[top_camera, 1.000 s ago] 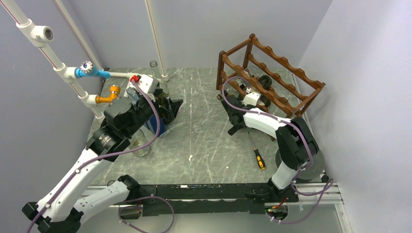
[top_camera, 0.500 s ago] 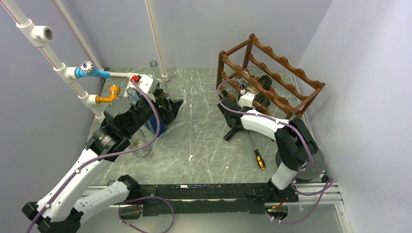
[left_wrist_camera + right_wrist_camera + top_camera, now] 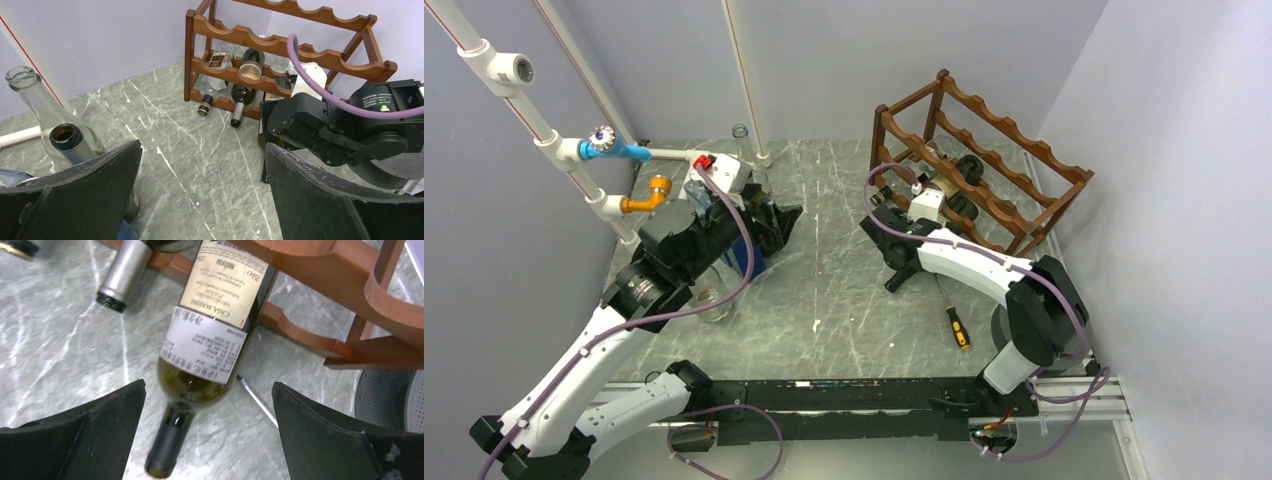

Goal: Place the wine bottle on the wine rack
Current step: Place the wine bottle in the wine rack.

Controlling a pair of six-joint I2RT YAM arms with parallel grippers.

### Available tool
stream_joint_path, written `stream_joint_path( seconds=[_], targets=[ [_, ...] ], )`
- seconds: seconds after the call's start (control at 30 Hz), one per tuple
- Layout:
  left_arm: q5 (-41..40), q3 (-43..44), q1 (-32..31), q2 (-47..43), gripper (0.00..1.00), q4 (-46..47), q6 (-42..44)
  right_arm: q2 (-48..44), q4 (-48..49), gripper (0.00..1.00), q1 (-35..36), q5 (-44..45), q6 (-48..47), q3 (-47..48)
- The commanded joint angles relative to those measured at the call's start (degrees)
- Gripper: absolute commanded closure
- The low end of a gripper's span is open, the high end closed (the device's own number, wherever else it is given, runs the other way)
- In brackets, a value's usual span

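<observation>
- My left pincer [image 3: 202, 146] hangs at the left side of the surface [image 3: 844, 290], fingers wide apart and holding nothing.
- Just beside it stand a clear glass bottle [image 3: 30, 95] and a dark bottle [image 3: 66, 137], both upright. I judge this arm should wait where it is, so that neither gets knocked.
- My right pincer [image 3: 208, 385] is low in front of the wine rack [image 3: 1014, 150], its fingers spread wide to either side of the wine bottle [image 3: 210, 335] without touching it.
- The wine bottle lies on its side in the rack's bottom tier. Its labelled body is tucked under the rail above, and its neck pokes out over the surface towards my wrist.
- To its left the silver-capped neck [image 3: 122, 275] of another racked bottle sticks out the same way.
- The step in hand, as I judge it, is taking hold of the bottle again, to set it further into the rack. I would close the fingers on it and ease it straight in along the line of the neck, neither swinging sideways nor lifting into the rail.
- A brush against the neck could roll the bottle out of its scallop. Whether its far end is properly seated, I cannot tell.
</observation>
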Motion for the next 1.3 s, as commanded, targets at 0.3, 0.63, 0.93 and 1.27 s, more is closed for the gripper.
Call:
stream_joint_path(
  seconds=[0.3, 0.63, 0.93, 1.27],
  targets=[
    [1.54, 1.85, -0.31, 0.64, 0.0, 1.08, -0.83, -5.16, -2.56, 0.09, 7.64, -9.61, 27.05, -4.57],
    [1.5, 1.35, -0.31, 0.37, 0.0, 1.5, -0.53, 0.29, 6.4, 0.18, 8.12, -11.23, 28.2, -7.34],
    [1.48, 1.98, -0.31, 0.83, 0.0, 0.74, -0.45, 5.31, 9.11, 0.33, 8.2, -12.57, 29.56, -7.43],
    [1.5, 1.63, -0.29, 0.5, 0.0, 1.2, 0.01, 5.52, 8.33, 0.49, 7.94, -11.26, 32.81, -7.39]
  ],
)
